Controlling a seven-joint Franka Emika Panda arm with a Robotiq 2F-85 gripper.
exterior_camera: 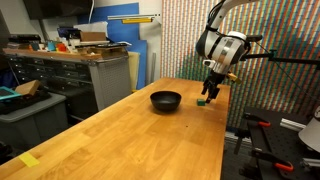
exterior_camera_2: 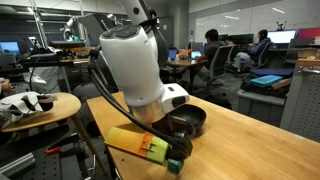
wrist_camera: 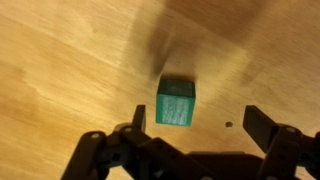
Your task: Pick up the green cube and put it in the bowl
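Note:
The green cube (wrist_camera: 176, 103) lies on the wooden table, small and square; it also shows in an exterior view (exterior_camera: 202, 101). My gripper (wrist_camera: 197, 122) is open just above it, with the cube close to one finger and a wide gap to the other finger. In an exterior view the gripper (exterior_camera: 210, 91) hangs over the cube near the table's far edge. The black bowl (exterior_camera: 166, 100) stands on the table beside the cube, a short way off. In an exterior view the bowl (exterior_camera_2: 192, 122) is partly hidden behind my arm, and the cube is in view.
The long wooden table (exterior_camera: 130, 140) stretches toward the camera. A yellow tape piece (exterior_camera: 29, 160) lies near its front corner. A yellow and green object (exterior_camera_2: 140, 144) is attached to my arm near the gripper. Cabinets and desks stand beyond the table.

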